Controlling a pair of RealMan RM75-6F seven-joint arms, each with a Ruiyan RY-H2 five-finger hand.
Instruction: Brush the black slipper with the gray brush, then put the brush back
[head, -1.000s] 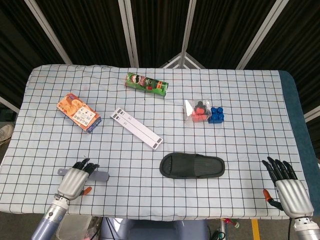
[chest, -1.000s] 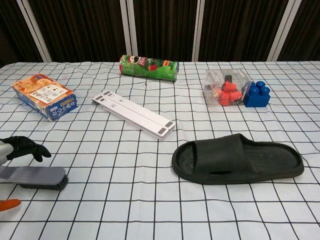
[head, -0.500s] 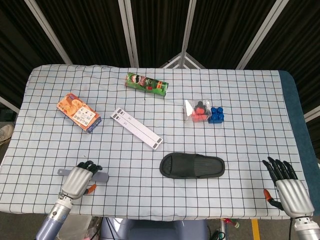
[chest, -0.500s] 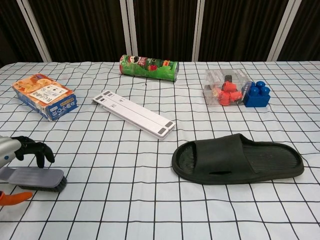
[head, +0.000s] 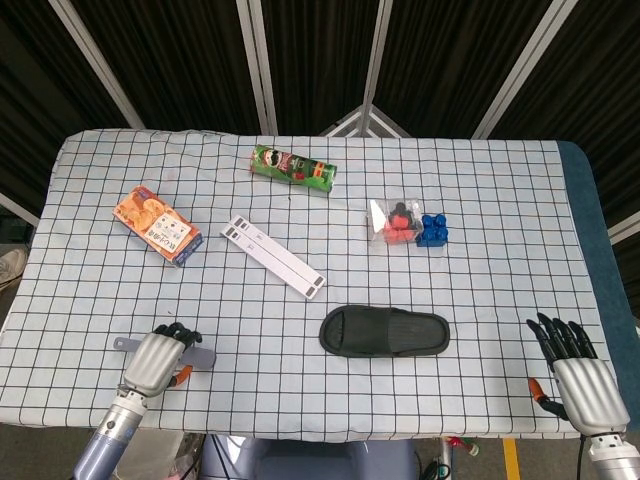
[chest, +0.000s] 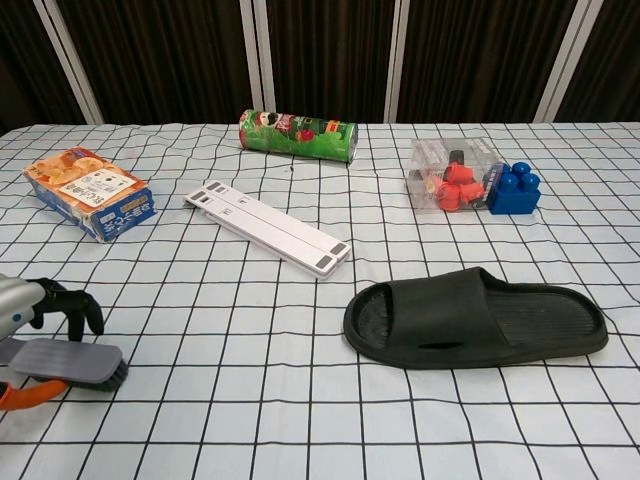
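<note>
Head view first: table (head: 500, 250) under a white cloth with a black grid, and near its front left edge the left hand (head: 155, 362) lies over the gray brush (head: 200, 356), black fingers (head: 178, 331) curled down across the handle and an orange thumb tucked beneath, so it is closing around the brush. The black slipper (head: 384, 331) lies flat, front of centre, well apart from that hand. At the front right corner the right hand (head: 582, 385) holds nothing, its dark fingers (head: 560, 335) spread and pointing away from the robot. Farther back sit an orange snack box (head: 158, 225), a white flat bar (head: 272, 255), a green chip can (head: 292, 167) on its side, and a clear bag of red pieces (head: 395, 222) touching a blue block (head: 434, 229). Chest view: the left hand (chest: 22, 310) shows at the left edge, fingers (chest: 72, 303) hooked over the gray brush (chest: 70, 362), bristles down on the cloth; the black slipper (chest: 475, 317) lies sole down to the right, toe opening facing left.
</note>
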